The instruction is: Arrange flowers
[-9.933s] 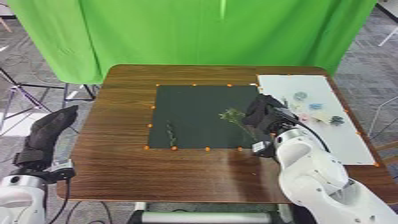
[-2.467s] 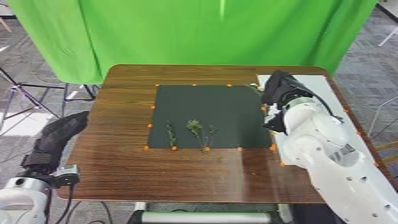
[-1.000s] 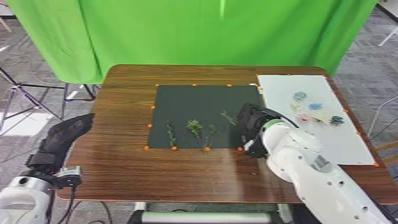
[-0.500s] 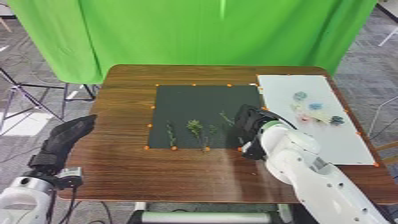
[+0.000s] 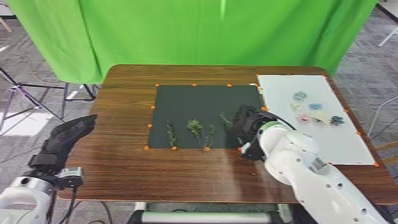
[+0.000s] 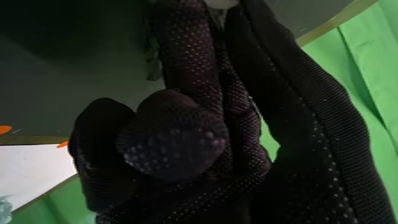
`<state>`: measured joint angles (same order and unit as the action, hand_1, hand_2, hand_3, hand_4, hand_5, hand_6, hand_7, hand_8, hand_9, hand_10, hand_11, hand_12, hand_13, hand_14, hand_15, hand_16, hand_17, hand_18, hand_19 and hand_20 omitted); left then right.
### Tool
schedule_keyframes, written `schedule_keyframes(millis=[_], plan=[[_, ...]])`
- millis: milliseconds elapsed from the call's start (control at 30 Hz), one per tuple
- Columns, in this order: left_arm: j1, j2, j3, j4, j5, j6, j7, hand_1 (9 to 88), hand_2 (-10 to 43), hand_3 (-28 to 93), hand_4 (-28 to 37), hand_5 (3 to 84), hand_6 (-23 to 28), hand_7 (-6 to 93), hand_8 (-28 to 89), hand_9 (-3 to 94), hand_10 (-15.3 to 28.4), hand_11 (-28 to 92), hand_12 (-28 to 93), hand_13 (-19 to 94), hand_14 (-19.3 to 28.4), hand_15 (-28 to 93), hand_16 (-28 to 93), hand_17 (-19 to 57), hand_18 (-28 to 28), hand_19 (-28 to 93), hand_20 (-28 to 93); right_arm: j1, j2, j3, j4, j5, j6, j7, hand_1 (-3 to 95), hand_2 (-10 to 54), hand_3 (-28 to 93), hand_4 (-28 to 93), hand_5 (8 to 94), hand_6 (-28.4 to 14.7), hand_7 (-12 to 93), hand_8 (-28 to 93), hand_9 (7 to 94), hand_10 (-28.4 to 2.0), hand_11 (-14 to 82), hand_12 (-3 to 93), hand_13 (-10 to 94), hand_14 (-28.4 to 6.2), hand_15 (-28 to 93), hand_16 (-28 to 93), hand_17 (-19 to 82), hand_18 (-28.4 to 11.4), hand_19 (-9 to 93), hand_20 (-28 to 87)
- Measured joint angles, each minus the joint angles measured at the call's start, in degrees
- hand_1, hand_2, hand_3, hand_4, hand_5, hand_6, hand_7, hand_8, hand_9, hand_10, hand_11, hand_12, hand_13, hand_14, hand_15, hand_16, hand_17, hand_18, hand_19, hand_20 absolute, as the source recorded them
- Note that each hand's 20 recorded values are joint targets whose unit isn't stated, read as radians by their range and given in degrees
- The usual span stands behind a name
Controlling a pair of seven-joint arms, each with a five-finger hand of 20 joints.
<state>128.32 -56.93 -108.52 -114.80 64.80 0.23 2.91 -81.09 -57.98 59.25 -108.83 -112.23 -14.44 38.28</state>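
Note:
In the head view my right hand [image 5: 251, 126] is low over the dark mat's right edge, its fingers curled round a green sprig [image 5: 226, 120] whose leafy tip pokes out on the left. Left of it on the dark mat [image 5: 200, 100] lie a thin sprig [image 5: 210, 134], a bushy one [image 5: 195, 128] and a long narrow one [image 5: 171, 133], roughly side by side. My left hand [image 5: 69, 134] rests off the table's left edge, fingers straight. The right wrist view has my right hand [image 6: 178, 145] with bits of green leaf [image 6: 153, 62] beside a finger.
On the white board [image 5: 346, 145] at the right lie a pale green flower [image 5: 300, 95], a blue one [image 5: 315, 106], a pink one [image 5: 304, 118] and a dark bluish one [image 5: 337, 120]. Orange dots line the mat. A green curtain [image 5: 213, 35] hangs behind the table.
My right hand has come from the white board's far end to the dark mat's right edge with the sprig, then shifted slightly left. Earlier, the bushy sprig moved left to its present spot.

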Motion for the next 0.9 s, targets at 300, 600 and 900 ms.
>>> schedule_keyframes(millis=[300,600,900], plan=[[-0.2,0.00,0.05,0.13,0.03,-0.25,-0.06,23.0,-2.8,62,-24.8,37.8,3.2,11.9,-7,34.0,12.2,12,9,27,16.3,6,1,0.5,9.0,1,10,0.0,0.0,0.0,0.0,0.9,1.4,-0.1,50.4,-9.5,53,-7,72.9,-3.7,16,15,86.7,-12.8,22.4,23.2,94,-0.7,58,26,67,-10.7,93,45],[-0.2,-0.03,0.09,0.12,0.02,-0.41,-0.13,23.0,-2.8,63,-24.7,37.8,3.2,11.9,-7,34.0,12.2,11,9,27,16.5,6,1,0.4,9.0,1,10,-0.3,0.0,0.6,-0.5,1.0,3.6,-0.4,48.8,-9.5,55,-8,72.5,-3.7,15,14,86.9,-12.9,21.6,22.7,94,-1.0,58,26,66,-10.9,93,44],[-0.2,-0.02,0.02,0.10,-0.01,-0.62,-0.22,23.0,-2.8,63,-24.8,37.7,3.2,11.9,-7,34.1,12.2,12,9,28,16.5,6,1,1.4,10.5,4,12,-0.9,1.2,5.1,-3.6,-0.8,12.2,-1.7,43.0,-9.5,60,-11,72.3,-3.3,15,3,86.3,-12.9,21.2,23.0,94,-0.5,57,25,67,-10.2,93,42]])
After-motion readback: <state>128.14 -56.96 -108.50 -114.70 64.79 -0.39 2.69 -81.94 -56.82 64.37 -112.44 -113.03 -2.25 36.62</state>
